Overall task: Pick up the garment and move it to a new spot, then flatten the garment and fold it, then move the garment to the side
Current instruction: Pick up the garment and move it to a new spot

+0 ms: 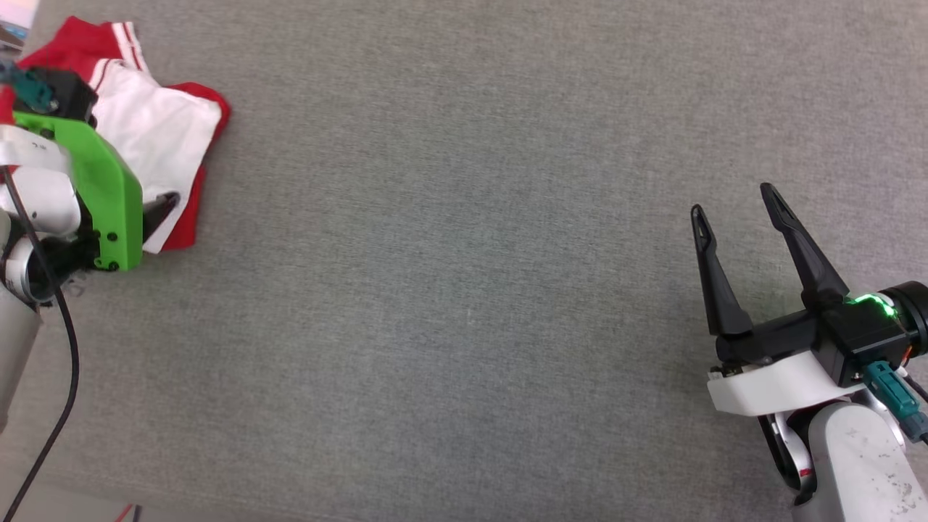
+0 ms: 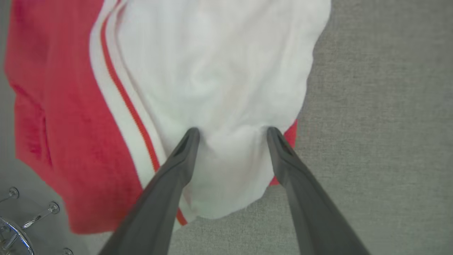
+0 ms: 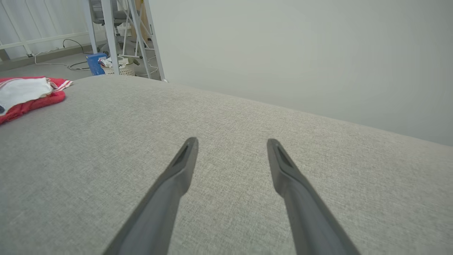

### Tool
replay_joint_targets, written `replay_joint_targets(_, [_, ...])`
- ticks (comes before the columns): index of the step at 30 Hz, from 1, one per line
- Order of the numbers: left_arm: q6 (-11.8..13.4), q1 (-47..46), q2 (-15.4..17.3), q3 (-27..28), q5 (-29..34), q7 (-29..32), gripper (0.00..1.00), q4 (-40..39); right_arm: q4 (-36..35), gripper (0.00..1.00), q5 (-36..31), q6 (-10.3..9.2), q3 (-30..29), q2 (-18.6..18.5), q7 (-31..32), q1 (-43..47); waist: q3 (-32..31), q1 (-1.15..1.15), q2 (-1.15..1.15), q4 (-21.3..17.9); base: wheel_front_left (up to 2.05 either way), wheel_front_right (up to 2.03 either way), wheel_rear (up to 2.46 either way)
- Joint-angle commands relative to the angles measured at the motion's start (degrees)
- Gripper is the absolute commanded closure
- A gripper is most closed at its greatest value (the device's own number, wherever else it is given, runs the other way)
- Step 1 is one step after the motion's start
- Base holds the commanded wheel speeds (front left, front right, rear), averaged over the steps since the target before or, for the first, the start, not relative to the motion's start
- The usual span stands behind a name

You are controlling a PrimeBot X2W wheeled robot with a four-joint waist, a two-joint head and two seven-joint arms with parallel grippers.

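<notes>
The garment lies bunched at the far left of the grey fabric table, red with a white sleeve on top and striped trim. My left gripper stands open over it, both fingertips pressing into the white sleeve, with a bulge of cloth between them. In the head view its green mount covers most of it and one dark finger shows against the cloth. My right gripper hovers open and empty over bare table at the lower right. From the right wrist view the right gripper points across the table, the garment far to its left.
A black cable hangs by my left arm near the table's front-left edge. A chrome chair base sits on the floor beside the garment's edge. Past the table's far end stand metal frame legs, a blue box and a basket.
</notes>
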Motion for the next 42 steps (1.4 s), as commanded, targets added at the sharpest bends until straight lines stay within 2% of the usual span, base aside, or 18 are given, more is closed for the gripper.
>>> replay_joint_targets(1, [-0.1,-0.2,0.0,-0.9,-1.1,0.2,0.0,1.3,-0.4,0.0,-0.2,0.21,-0.2,-0.3,-0.3,-1.3,1.7,-0.01,-0.01,-1.7,0.0,0.0,0.0])
replay_joint_targets(9, [-0.1,1.3,-2.7,-7.2,-3.5,0.1,0.0,7.7,0.0,0.0,-0.3,0.21,-0.5,-0.4,-0.3,-1.2,2.4,-0.01,-0.01,-2.3,0.0,0.0,0.0])
replay_joint_targets(10, [-0.1,1.2,-2.9,-7.8,-3.8,-0.2,0.04,8.0,0.1,0.0,-0.3,0.21,-0.5,-0.4,-0.3,-1.1,2.3,-0.01,-0.01,-2.2,0.0,0.0,0.0])
replay_joint_targets(11, [-0.1,1.0,-3.0,-8.5,-3.9,-0.9,0.87,8.4,0.2,0.0,-0.3,0.21,-0.5,-0.3,-0.3,-1.0,2.1,-0.01,-0.01,-2.1,0.0,0.0,0.0])
replay_joint_targets(12, [-0.2,0.6,-3.0,-9.0,-3.8,-1.7,1.0,8.7,0.4,0.0,-0.3,0.21,-0.6,-0.3,-0.3,-0.9,1.8,-0.01,-0.01,-2.0,0.0,0.0,0.0])
replay_joint_targets(19, [-0.2,-3.8,-0.8,-10.7,-3.0,-10.9,1.0,6.8,1.3,0.0,0.5,0.21,-0.6,0.5,-0.3,-0.2,-2.6,-0.01,-0.01,-1.2,0.0,0.0,0.0])
replay_joint_targets(25, [-0.2,-8.0,2.8,-12.9,0.3,-20.3,1.0,-0.9,1.6,0.0,1.1,0.21,-0.6,1.6,-0.3,1.3,-6.8,-0.01,-0.01,-1.3,0.0,0.0,0.0])
replay_joint_targets(29, [-0.2,-10.1,3.7,-15.6,3.5,-22.7,1.0,-6.9,1.7,0.0,1.4,0.21,-1.1,2.2,-0.3,2.2,-8.6,-0.01,-0.01,-1.7,0.0,0.0,0.0])
replay_joint_targets(35, [0.0,-11.4,-0.7,-19.5,7.3,-23.9,1.0,-14.6,1.5,0.0,1.7,0.21,-1.4,2.8,-0.3,2.4,-9.7,-0.01,-0.01,-3.8,0.0,0.0,0.0])
replay_joint_targets(42, [0.4,-11.0,-11.3,-24.4,10.1,-26.4,1.0,-17.1,0.8,0.0,1.7,0.21,-2.8,3.4,-0.3,2.3,-9.0,-0.01,-0.01,-7.5,0.0,0.0,0.0])
